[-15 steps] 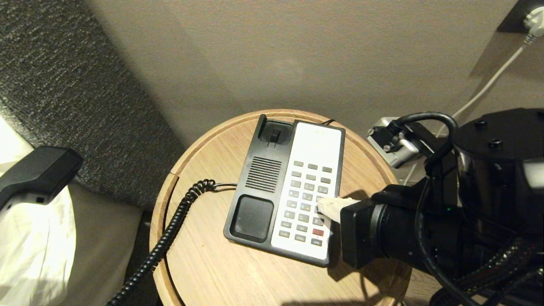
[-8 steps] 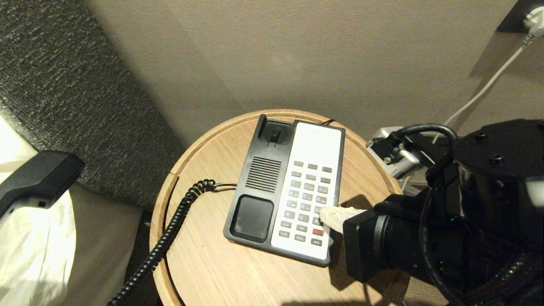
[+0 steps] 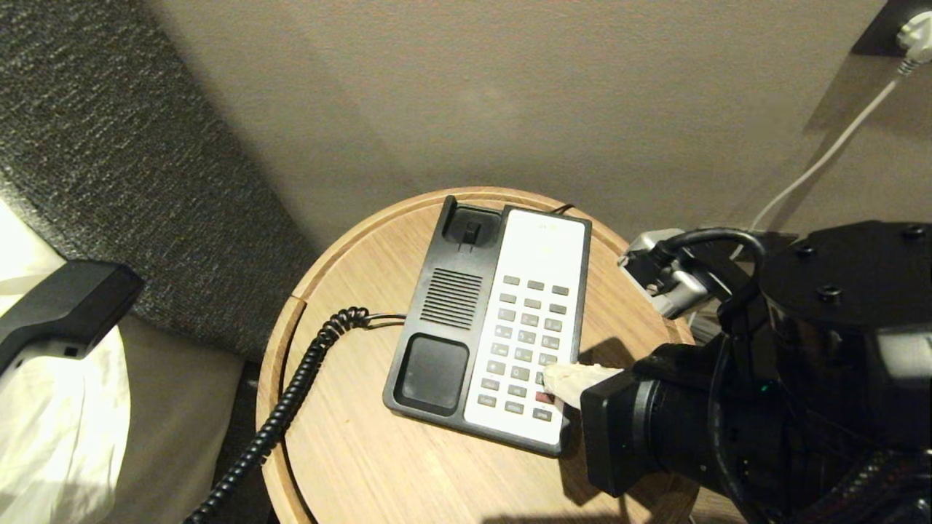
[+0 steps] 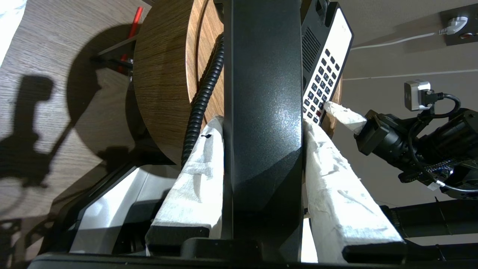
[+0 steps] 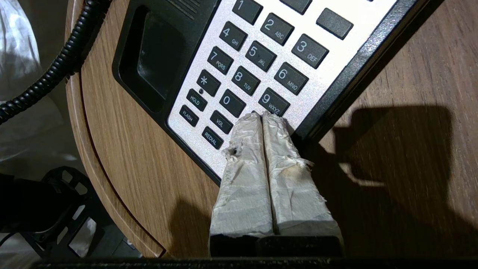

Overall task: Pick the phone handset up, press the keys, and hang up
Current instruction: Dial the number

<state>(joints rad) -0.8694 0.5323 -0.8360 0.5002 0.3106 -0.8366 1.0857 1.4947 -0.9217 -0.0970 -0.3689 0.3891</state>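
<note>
The long, stiff black plastic handset (image 4: pixel 263 112) was clamped mid-shaft by the left tool (image 4: pixel 263 157); the small grey keys (image 5: pixel 257 74) at five o'clock were prodded by the pinched-together right tool (image 5: pixel 262 116).

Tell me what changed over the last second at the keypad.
The right gripper, fingers shut together, slid down the keys toward the near rows, its tip now by the red key. The left gripper kept its grip on the phone handset, off to the left; the phone base and table stayed put.

Head camera looks steeply down on the round table (image 3: pixel 349 466); both wrist cameras, close behind their fingers, share its phone base (image 3: pixel 444 320) (image 4: pixel 338 41) (image 5: pixel 149 63).
</note>
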